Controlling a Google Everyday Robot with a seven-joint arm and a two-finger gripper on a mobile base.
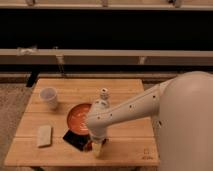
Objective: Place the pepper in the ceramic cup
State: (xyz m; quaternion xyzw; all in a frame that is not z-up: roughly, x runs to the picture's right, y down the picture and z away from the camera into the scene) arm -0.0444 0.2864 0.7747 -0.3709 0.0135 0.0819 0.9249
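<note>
The ceramic cup (48, 96) is small, pale and round, and stands upright at the left rear of the wooden table (125, 95). My gripper (96, 145) points down at the table's front middle, just in front of the orange bowl (79, 118) and at the right end of a flat black card (74, 138). A small dark red bit (89, 145) shows at the gripper's left side; it looks like the pepper, mostly hidden by the gripper. The cup is well to the left of the gripper and farther back.
A small white shaker bottle (104, 93) stands behind the bowl, close to my arm (135, 107). A pale rectangular block (44, 135) lies at the front left. The table's front edge is just below the gripper. A dark shelf and rail run behind the table.
</note>
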